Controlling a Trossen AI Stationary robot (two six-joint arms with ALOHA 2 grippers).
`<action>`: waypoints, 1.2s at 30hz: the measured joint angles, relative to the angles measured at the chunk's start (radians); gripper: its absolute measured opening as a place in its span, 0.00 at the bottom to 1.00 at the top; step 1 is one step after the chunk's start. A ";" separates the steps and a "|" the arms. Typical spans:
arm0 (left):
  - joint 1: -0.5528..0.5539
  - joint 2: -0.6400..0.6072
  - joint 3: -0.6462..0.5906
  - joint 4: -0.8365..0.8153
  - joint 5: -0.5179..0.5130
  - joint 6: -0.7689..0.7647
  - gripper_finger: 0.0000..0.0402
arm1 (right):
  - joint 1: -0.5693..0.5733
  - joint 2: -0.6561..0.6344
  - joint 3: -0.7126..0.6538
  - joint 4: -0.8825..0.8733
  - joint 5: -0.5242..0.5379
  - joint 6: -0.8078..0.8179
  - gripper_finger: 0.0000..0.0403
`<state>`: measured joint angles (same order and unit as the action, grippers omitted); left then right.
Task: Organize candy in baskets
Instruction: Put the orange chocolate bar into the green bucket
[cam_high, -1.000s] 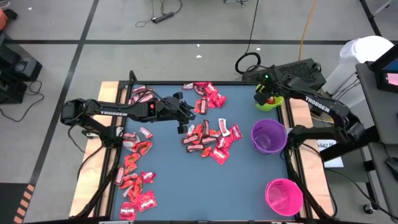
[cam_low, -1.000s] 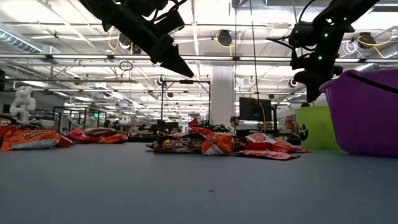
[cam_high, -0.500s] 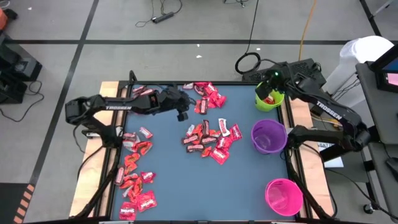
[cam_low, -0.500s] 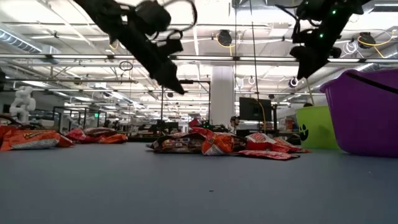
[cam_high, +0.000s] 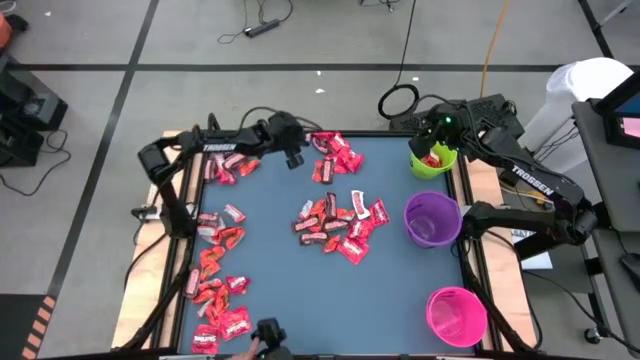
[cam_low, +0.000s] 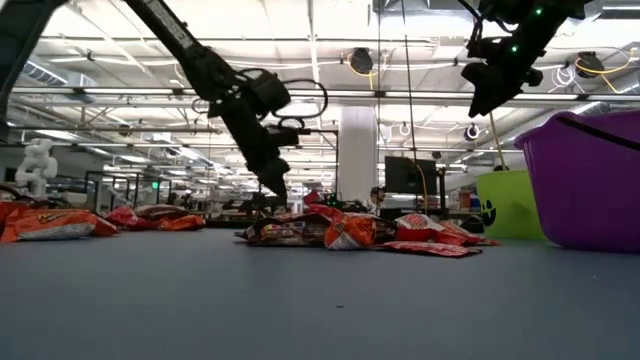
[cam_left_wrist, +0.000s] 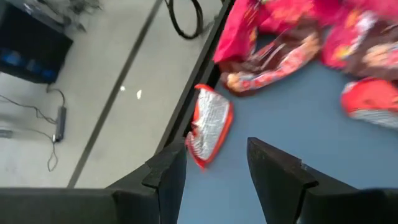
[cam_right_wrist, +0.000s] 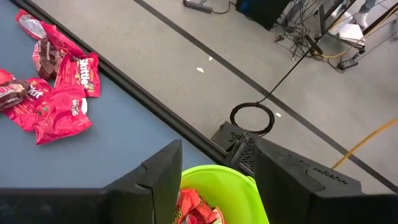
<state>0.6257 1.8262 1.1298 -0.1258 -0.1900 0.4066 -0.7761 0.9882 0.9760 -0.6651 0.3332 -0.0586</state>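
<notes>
The left gripper (cam_high: 291, 157) has swung back from the middle pile to the table's far edge, fingers parted and empty above a candy (cam_left_wrist: 208, 124) lying at the rim, likely its next pick. The right gripper (cam_high: 433, 147) hovers over the lime green basket (cam_high: 432, 165), fingers released, wrappers inside; the basket's depth is hidden.

The white word "TROSSEN" stands on a link of the left arm (cam_high: 222, 148) at the far left of the table, and again on a link of the right arm (cam_high: 527, 180) beyond the table's right edge. In the right wrist view, one red candy packet (cam_right_wrist: 86, 73) lying near the table's far edge bears white lettering that reads as "Skittles". Markings on the other wrappers are too small or blurred to read.
</notes>
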 joint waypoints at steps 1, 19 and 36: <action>0.010 0.020 0.019 -0.018 0.001 0.003 0.44 | 0.000 0.000 0.000 0.000 0.000 -0.006 0.45; 0.107 0.215 0.164 -0.071 0.113 0.027 0.44 | 0.000 0.000 -0.001 -0.009 0.000 -0.009 0.45; 0.106 0.217 0.164 -0.112 0.216 0.055 0.19 | 0.000 0.000 -0.001 -0.007 0.000 -0.009 0.45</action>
<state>0.7319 2.0430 1.2934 -0.2382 0.0261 0.4612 -0.7761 0.9886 0.9752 -0.6723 0.3332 -0.0677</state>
